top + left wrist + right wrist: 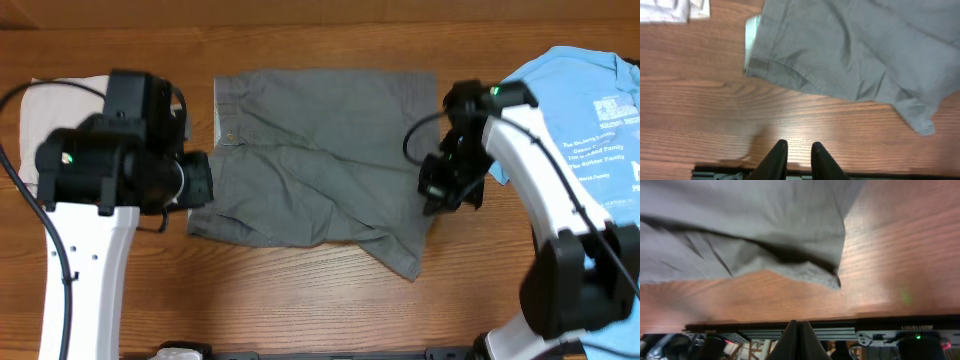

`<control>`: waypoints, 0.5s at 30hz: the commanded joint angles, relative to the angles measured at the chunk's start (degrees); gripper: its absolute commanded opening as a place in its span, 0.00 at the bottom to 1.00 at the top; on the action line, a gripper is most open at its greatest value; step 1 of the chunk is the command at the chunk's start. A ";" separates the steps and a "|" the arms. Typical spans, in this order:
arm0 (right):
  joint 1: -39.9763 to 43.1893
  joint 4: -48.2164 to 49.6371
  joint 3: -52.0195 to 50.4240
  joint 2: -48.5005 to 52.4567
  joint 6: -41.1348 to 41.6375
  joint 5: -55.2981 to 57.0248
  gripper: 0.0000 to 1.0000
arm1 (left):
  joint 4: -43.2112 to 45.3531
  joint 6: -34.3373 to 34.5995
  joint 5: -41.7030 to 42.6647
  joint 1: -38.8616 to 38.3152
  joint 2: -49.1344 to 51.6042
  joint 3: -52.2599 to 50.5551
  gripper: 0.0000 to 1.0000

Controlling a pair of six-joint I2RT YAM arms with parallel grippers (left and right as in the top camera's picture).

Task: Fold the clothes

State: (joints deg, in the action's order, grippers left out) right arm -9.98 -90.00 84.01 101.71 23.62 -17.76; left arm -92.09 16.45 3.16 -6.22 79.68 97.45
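The clothes, a pair of dark grey shorts point(320, 150), lie rumpled in the middle of the wooden table, waistband to the left and one leg corner trailing toward the front. My left gripper point(198, 180) hovers at their left edge. In the left wrist view its fingers point(799, 147) stand a narrow gap apart over bare wood, holding nothing, and the shorts point(850, 50) lie beyond them. My right gripper point(445, 190) is at the shorts' right edge. In its wrist view the gripper point(798, 325) is shut and empty, with the shorts point(740, 225) lying apart from it.
A pale beige cloth point(60, 110) lies at the far left under the left arm. A light blue T-shirt with white print point(590, 120) lies at the far right under the right arm. A metal rail point(840, 332) runs along the table's front edge.
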 commanded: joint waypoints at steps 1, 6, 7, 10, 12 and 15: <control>-1.44 4.42 -8.85 -9.46 7.98 -0.37 0.04 | 3.80 0.76 -0.87 -0.24 -1.25 -9.57 0.22; -1.20 16.59 -21.68 -16.65 13.62 -0.35 0.04 | 12.11 0.74 -0.85 -0.20 -1.03 -20.85 0.24; -1.20 18.67 -23.30 -16.63 13.97 -0.35 0.04 | 14.16 0.72 -0.83 -0.17 -0.96 -22.62 0.25; -1.20 27.02 -28.57 -15.26 13.88 -0.31 0.04 | 22.58 0.76 -0.81 -0.17 -0.72 -28.15 0.31; -1.20 31.10 -30.67 -14.71 13.97 1.05 0.33 | 24.98 1.95 -0.79 -0.17 -0.17 -29.92 0.41; -1.20 30.95 -31.12 -14.71 14.10 1.53 0.55 | 25.24 2.40 -0.85 -0.17 1.09 -31.19 0.48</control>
State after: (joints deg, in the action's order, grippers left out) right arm -11.29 -59.27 53.43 87.05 36.53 -17.32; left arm -67.18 17.58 2.76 -6.28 79.68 67.55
